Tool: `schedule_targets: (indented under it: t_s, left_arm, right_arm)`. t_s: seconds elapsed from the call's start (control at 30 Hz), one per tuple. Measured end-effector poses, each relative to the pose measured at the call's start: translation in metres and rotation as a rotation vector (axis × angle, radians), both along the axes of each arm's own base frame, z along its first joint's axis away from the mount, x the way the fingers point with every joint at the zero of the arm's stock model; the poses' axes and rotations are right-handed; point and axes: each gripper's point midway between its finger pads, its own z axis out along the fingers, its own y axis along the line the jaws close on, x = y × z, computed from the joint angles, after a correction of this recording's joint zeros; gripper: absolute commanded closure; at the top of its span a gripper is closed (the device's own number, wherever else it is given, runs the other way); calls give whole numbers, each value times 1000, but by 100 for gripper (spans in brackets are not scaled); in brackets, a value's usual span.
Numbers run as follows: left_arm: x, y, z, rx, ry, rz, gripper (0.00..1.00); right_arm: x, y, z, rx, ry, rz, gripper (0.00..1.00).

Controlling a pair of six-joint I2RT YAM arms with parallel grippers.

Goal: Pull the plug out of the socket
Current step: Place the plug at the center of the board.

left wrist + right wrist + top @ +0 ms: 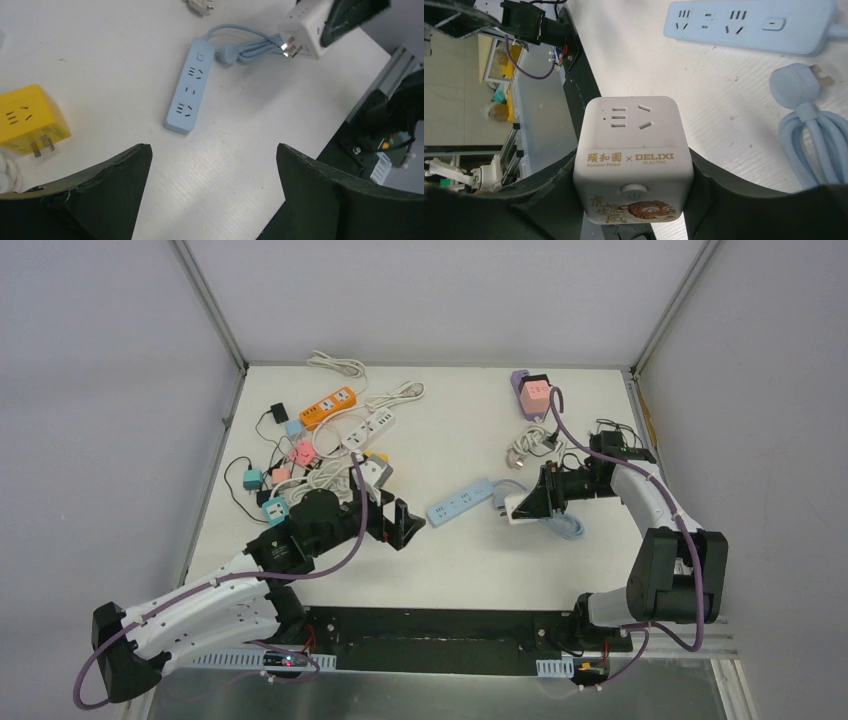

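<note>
A light blue power strip (pixel 460 503) lies flat mid-table; it also shows in the left wrist view (pixel 190 92) and the right wrist view (pixel 749 25). All its sockets are free. Its own blue round plug (pixel 795 89) and coiled cable (pixel 814 150) lie beside it. My right gripper (pixel 530 502) is shut on a white cube plug adapter (pixel 634 160) with a tiger print, held off the table just right of the strip; its prongs (pixel 291 48) are bare. My left gripper (pixel 408 525) is open and empty, left of the strip.
A yellow cube adapter (pixel 27 120) lies near my left gripper. A pile of power strips, coloured cube adapters and cables (pixel 320 445) fills the back left. A pink and purple adapter (pixel 533 395) with a white cable sits at the back right. The table's near edge (pixel 320 145) is close.
</note>
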Motion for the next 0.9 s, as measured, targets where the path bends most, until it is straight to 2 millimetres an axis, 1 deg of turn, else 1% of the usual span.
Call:
schedule_targets:
  t_s: [0.07,0.13,0.27,0.33,0.5,0.77,0.9]
  left_arm:
    - [-10,-12,-2,49,-57,-61,1]
    - [-14,-22,-9,107,-102,-101,1]
    - [-10,-39,-32,250,-188,-151,1]
    - [-9,-47,-38,298,-238,-175,1]
    - [-1,-65,-33,305,-343,-197,1]
    - [-3,-109,-47,344,-402,-291,1]
    - [2,-130,-44,353,-442,-311,1]
  right_arm:
    - [-4,4,-3,1,18,24,100]
    - [-8,8,-5,1,35,46,100]
    - [-14,14,-8,3,57,89,100]
    - [-15,17,-9,6,69,111,100]
    - [-15,24,-7,20,94,156,100]
    - [-13,27,-4,29,131,179,100]
    - [-16,30,-2,36,138,191,100]
